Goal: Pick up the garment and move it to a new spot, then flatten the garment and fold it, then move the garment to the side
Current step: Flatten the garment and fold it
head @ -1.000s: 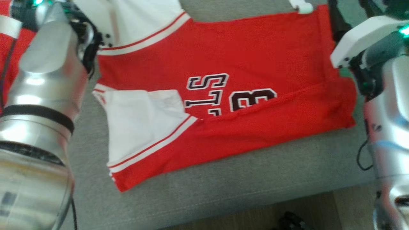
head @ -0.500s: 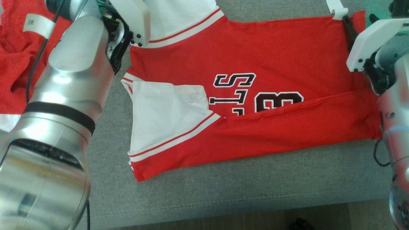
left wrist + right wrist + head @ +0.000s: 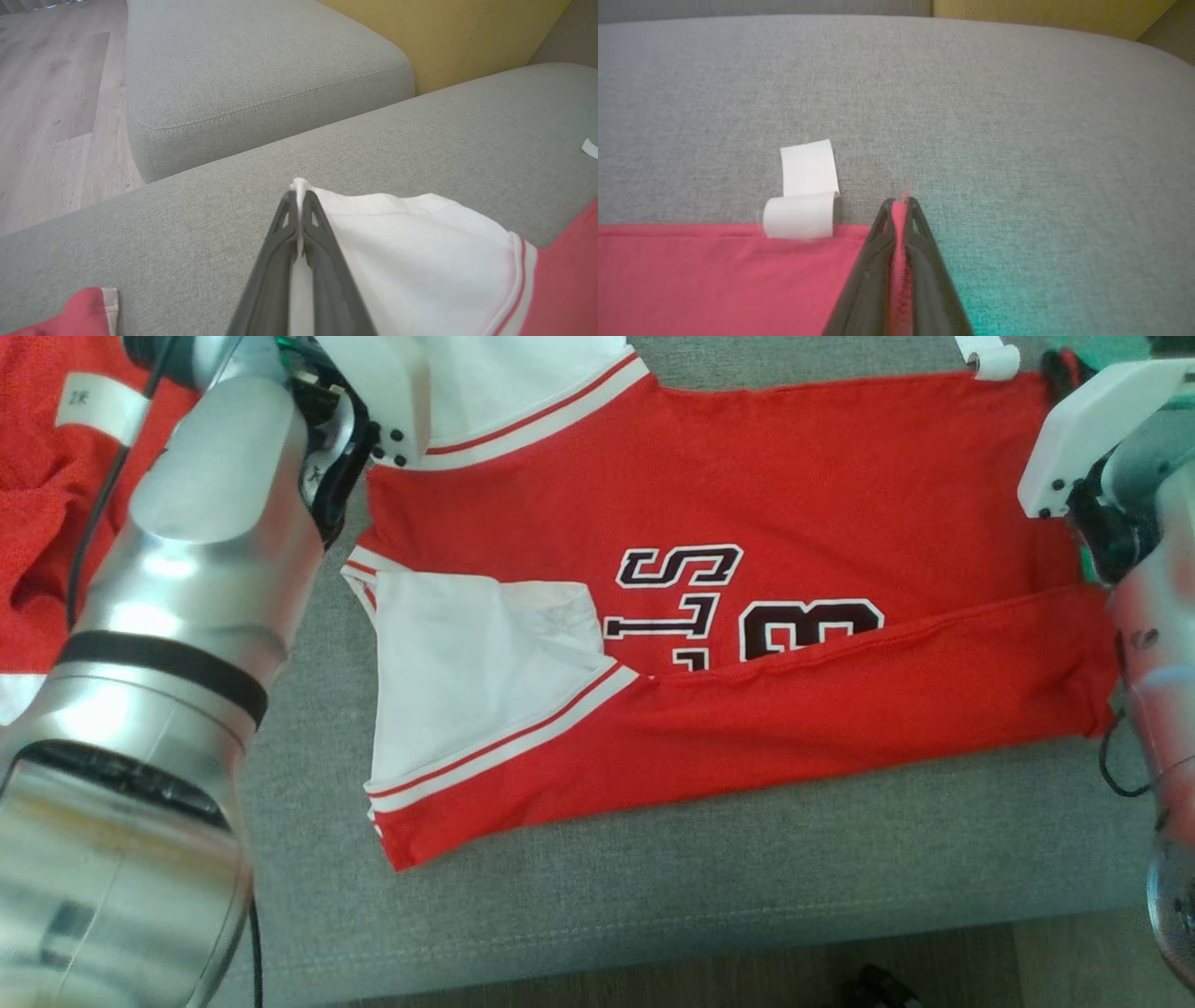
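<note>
On the grey cushion (image 3: 653, 896) the garment (image 3: 747, 504), a red jersey with white sleeves, lies spread sideways across the middle. Its collar end points toward the cushion's left edge and its hem toward the right edge. A long strip of the red body nearest the cushion's front edge is folded up over the garment. It covers the lower part of the dark, white-outlined lettering (image 3: 681, 588). The near white sleeve (image 3: 467, 691) lies flat on top, just left of that lettering.

The left claw (image 3: 299, 200) is pressed together on the edge of the far white sleeve, with white cloth running down between its two dark fingers (image 3: 275, 261). It sits low over the cushion toward the back left. The silver left forearm (image 3: 187, 569) crosses the head view above the cushion's left part.

The right claw (image 3: 900, 205) is pinching the garment's far right hem corner. A thin fold of red cloth stands up between its fingers, and its tips are at the hem edge. A curled white label (image 3: 803, 205) pokes out from the hem just to the left of that claw in the right wrist view and lies on the bare cushion.

Another red cloth (image 3: 37, 476) lies bunched near the cushion's left edge, apart from the garment. Beyond the cushion's back edge are a second grey cushion (image 3: 257, 70), a yellow backrest (image 3: 467, 37) and wooden floor (image 3: 46, 116).
</note>
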You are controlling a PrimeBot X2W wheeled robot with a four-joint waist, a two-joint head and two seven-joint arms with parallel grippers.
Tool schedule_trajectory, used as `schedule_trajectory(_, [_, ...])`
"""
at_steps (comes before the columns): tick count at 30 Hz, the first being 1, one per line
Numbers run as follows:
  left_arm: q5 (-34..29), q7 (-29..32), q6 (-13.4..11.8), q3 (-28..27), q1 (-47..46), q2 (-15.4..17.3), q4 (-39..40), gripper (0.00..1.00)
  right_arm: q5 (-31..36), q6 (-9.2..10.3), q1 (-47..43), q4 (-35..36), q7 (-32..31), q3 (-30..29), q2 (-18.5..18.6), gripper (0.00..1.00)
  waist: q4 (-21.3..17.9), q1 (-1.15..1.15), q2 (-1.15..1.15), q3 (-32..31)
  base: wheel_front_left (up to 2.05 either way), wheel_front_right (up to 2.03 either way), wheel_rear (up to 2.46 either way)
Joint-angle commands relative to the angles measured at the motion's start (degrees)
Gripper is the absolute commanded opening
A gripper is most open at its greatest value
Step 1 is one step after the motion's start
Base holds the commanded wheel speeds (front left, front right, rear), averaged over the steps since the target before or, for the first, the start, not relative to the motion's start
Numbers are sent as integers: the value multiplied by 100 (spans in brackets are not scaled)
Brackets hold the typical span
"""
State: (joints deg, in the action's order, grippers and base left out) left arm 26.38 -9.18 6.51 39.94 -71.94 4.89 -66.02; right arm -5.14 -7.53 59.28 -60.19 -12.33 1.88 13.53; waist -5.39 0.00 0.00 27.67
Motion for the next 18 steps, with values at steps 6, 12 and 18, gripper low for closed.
schedule_trajectory(6, [124,-210,-201,-212,-480,342,231,0,-174,4,365,95,647,52,0,0,-48,0,0,-15,0,0,0])
schedule_trajectory(12, [182,-396,-371,-328,-659,420,322,0,-241,4,671,34,1219,-65,-9,0,-82,0,0,-6,0,0,0])
schedule_trajectory(18, [189,-506,-497,-404,-813,464,413,0,-204,4,938,-27,1746,-179,-66,0,-121,0,0,8,0,0,0])
